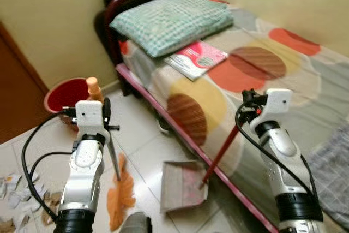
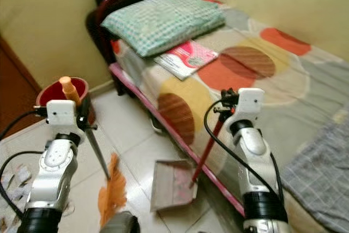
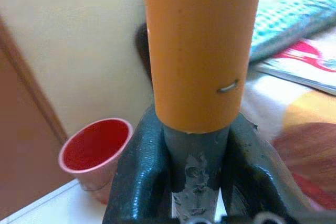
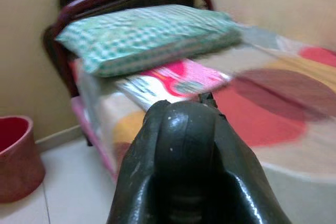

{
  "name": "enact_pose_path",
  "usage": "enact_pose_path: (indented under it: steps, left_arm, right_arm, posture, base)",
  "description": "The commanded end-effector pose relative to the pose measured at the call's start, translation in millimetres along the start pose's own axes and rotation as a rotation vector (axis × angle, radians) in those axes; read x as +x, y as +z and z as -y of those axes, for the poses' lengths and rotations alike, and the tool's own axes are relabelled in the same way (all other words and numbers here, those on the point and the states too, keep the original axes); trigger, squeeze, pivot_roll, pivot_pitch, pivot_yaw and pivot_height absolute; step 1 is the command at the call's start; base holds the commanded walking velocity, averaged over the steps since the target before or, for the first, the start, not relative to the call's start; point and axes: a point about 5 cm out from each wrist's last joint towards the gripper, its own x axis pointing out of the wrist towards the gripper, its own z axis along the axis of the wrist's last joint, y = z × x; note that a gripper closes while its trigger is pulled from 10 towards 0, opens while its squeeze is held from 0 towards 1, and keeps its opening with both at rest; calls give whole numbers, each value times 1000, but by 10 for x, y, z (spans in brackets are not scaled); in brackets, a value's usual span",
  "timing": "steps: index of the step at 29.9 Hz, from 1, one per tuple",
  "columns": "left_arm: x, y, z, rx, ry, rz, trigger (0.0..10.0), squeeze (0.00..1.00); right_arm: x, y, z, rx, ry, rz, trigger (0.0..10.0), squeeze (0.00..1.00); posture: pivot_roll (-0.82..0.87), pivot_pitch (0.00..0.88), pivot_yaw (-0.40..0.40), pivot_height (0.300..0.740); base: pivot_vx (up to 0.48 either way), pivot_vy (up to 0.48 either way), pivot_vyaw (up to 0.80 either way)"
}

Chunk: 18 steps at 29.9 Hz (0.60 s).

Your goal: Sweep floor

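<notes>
My left gripper (image 1: 104,114) is shut on the broom handle (image 3: 202,51), orange at its top end and grey lower down. The orange broom head (image 1: 121,197) rests on the tiled floor in front of me. My right gripper (image 1: 246,110) is shut on the red handle (image 1: 222,151) of the dustpan (image 1: 181,185), whose grey-pink pan lies flat on the floor beside the bed. In the right wrist view the black fingers (image 4: 178,166) close around the handle's top. Torn paper scraps (image 1: 13,192) lie on the floor at the far left.
A bed (image 1: 256,85) with a spotted sheet fills the right side, with a checked pillow (image 1: 169,20) and a pink booklet (image 1: 196,58) on it. A red bin (image 1: 65,99) stands by the wall at the left. A brown door (image 1: 16,96) is further left.
</notes>
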Motion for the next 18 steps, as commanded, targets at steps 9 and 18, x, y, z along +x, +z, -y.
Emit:
enact_pose_path:
  steps: [9, 18]
  left_arm:
    - [-32, -19, -29, 15, 0, -7, 10000, 0]
    - [-92, -59, -8, 11, -23, -15, 10000, 0]
  right_arm:
    - [42, 110, -111, 9, 33, 58, 10000, 0]
    - [-22, 57, -66, 7, 4, 42, 10000, 0]
  posture:
    - [23, 0, -45, 740]
    - [29, 0, -47, 740]
  base:
    - [0, 0, 800]
    - [0, 0, 800]
